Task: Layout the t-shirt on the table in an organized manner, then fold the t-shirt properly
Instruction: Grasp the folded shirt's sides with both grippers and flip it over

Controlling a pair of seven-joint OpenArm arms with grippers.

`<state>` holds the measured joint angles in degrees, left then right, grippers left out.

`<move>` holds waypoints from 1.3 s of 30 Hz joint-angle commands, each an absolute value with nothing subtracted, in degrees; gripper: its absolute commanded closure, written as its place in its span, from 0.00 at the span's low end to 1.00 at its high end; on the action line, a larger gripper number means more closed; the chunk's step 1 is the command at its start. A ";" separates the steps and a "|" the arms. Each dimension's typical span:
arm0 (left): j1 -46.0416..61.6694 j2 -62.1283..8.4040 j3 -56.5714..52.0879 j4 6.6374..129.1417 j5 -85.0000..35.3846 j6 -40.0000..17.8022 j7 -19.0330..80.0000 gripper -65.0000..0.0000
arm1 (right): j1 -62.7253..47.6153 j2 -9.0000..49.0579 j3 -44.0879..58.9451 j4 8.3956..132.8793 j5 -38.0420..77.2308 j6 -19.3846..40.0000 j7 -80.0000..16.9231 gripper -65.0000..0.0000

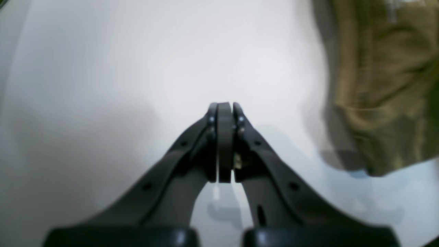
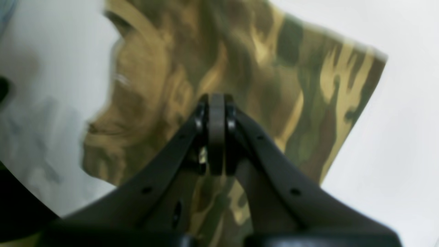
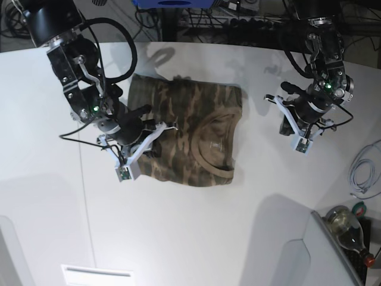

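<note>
Two closed pincers, both empty.

Left wrist: our left gripper [image 1: 224,106] over bare table [image 1: 120,68]; t-shirt [image 1: 387,85] well aside.

Right wrist: right gripper [image 2: 216,99] above camouflage cloth.

Base: here we see the neckband and the shirt's folded outline. Soft, limp; we judge edges and corners the best hold.

Beyond the far edge we see a dark tangle of cables [image 3: 196,24] and a blue box [image 3: 172,3]. At lower right, a glass bottle [image 3: 348,229] lies beside a coiled white cord [image 3: 363,173]. Bright light glares at the bottom left.
</note>
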<state>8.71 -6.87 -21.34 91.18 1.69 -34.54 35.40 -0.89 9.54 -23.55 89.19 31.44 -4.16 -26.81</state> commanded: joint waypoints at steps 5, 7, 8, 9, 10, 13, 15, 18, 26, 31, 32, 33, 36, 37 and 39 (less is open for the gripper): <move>4.44 -3.38 -22.02 92.44 1.10 -34.51 37.58 1.00 | -1.54 9.89 -23.16 91.12 31.52 -4.09 -25.98 1.00; 2.77 -2.51 -22.02 92.00 0.04 -34.51 40.13 0.89 | -2.51 10.59 -21.49 91.21 31.60 -4.09 -25.98 1.00; 2.15 -2.33 -22.02 91.65 -2.15 -34.51 41.10 0.73 | -2.77 10.59 -20.79 91.21 31.60 -4.00 -25.98 1.00; 1.71 -2.33 -22.02 90.59 -5.32 -34.51 41.71 0.58 | -2.95 10.77 -20.44 91.21 31.60 -4.00 -25.98 1.00; 1.63 -2.51 -22.02 89.54 -8.66 -34.51 41.80 0.45 | -3.03 10.86 -20.18 91.21 31.60 -4.00 -25.98 1.00; 0.13 -4.53 -21.14 84.00 -18.68 -34.51 41.63 0.15 | -3.47 12.00 -20.18 91.21 31.78 -4.00 -25.98 1.00; -0.75 -5.67 -19.65 78.73 -23.60 -34.51 41.54 0.05 | -4.35 12.53 -20.18 91.21 31.78 -4.00 -25.98 1.00; -2.59 -7.08 -16.22 72.57 -26.51 -34.51 41.45 0.03 | -4.79 13.05 -20.09 91.30 31.69 -4.00 -25.98 1.00; -4.79 -5.93 -10.77 65.71 -29.58 -34.51 41.27 0.03 | -4.88 13.93 -20.35 91.30 31.78 -4.00 -25.98 1.00; -6.37 -4.62 -10.68 61.05 -29.23 -34.51 41.27 0.03 | -4.88 13.93 -20.44 91.30 31.78 -3.91 -25.98 1.00; -6.81 -4.62 -10.68 59.47 -29.23 -34.51 41.27 0.03 | -4.88 13.93 -20.44 91.30 31.78 -3.91 -25.98 1.00; -7.25 -4.53 -10.68 57.98 -29.23 -34.51 41.27 0.04 | -4.97 13.93 -20.35 91.30 31.78 -3.91 -25.98 1.00; -7.96 -4.53 -10.07 54.37 -29.23 -34.51 41.27 0.21 | -5.93 14.11 -20.09 91.38 31.87 -3.91 -25.71 1.00; -7.96 -4.53 -8.75 53.85 -29.23 -34.51 40.92 0.30 | -6.02 14.11 -20.00 91.38 31.87 -3.82 -25.71 1.00; -7.96 -5.05 -5.76 53.32 -29.23 -34.51 38.64 0.49 | -6.11 14.11 -19.65 91.30 31.78 -3.82 -25.71 1.00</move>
